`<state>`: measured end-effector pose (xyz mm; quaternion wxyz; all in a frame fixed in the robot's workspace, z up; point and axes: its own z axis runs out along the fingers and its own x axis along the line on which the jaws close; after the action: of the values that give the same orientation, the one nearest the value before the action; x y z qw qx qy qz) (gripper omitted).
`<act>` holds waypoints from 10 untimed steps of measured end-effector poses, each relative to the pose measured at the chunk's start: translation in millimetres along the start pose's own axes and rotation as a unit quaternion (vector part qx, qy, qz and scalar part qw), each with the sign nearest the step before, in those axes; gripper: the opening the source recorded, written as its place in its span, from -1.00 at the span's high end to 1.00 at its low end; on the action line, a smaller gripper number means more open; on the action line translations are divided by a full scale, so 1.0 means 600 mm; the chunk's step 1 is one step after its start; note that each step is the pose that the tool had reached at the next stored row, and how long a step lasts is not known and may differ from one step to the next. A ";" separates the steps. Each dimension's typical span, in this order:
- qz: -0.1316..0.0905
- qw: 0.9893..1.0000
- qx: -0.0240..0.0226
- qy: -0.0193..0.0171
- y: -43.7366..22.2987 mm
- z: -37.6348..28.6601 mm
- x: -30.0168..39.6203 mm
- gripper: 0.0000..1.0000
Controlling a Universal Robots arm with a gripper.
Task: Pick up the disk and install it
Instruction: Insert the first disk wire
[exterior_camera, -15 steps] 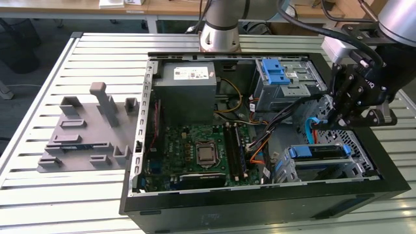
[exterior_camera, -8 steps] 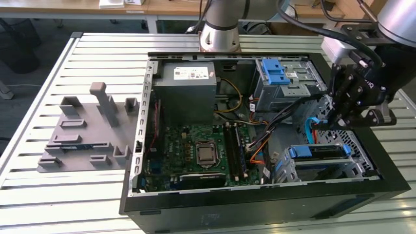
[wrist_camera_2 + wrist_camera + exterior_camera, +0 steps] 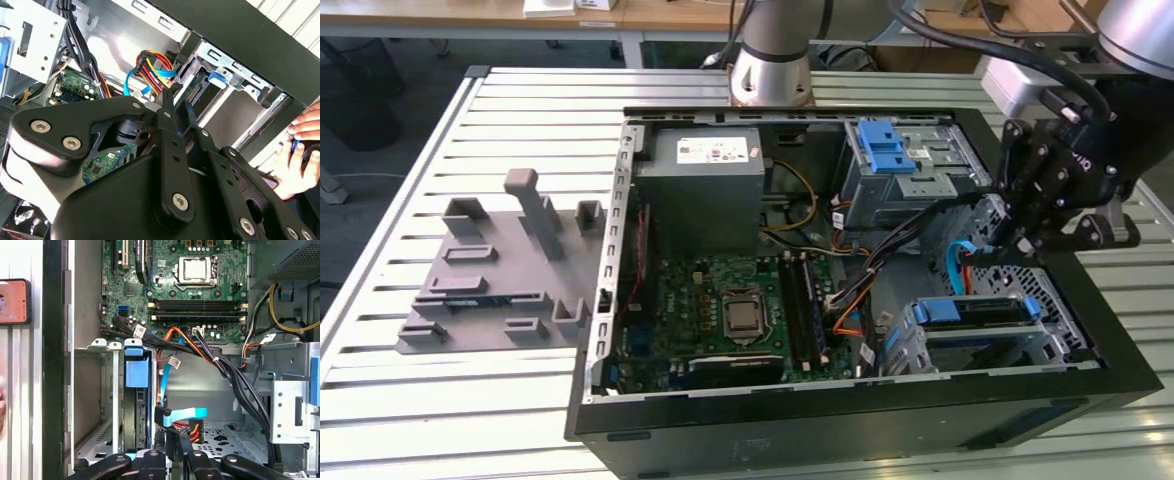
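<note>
The disk (image 3: 971, 311) sits in the drive cage (image 3: 1047, 350) at the case corner on the exterior view's right, its bright blue carrier facing up. In the first wrist view the blue carrier tab (image 3: 137, 373) tops the disk, which stands on edge in its slot. My gripper (image 3: 1003, 238) hangs just above and beyond that cage, over the light blue cable (image 3: 953, 262). In both wrist views its two dark fingers (image 3: 168, 107) stand close together with nothing between them, so the gripper (image 3: 179, 441) is nearly shut and apart from the disk.
The open black computer case (image 3: 854, 420) holds a motherboard (image 3: 727, 310), a grey power-supply box (image 3: 704, 185) and an upper cage with a blue latch (image 3: 886, 148). Cable bundles (image 3: 225, 367) cross beside the gripper. A grey fixture (image 3: 500, 265) lies outside. A person's hand (image 3: 302, 150) is near the case.
</note>
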<state>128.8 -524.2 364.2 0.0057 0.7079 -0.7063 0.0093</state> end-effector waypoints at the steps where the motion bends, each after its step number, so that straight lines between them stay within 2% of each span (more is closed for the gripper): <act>1: 0.000 1.000 0.000 0.000 0.000 0.000 -0.002 0.51; 7: 0.000 1.000 0.000 0.001 0.000 0.005 -0.005 0.48; 8: 0.000 1.000 0.000 0.002 0.000 0.006 -0.005 0.36; 10: 0.000 1.000 0.000 0.002 0.000 0.008 -0.006 0.36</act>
<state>128.8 -520.4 359.6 0.0068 0.7079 -0.7062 0.0105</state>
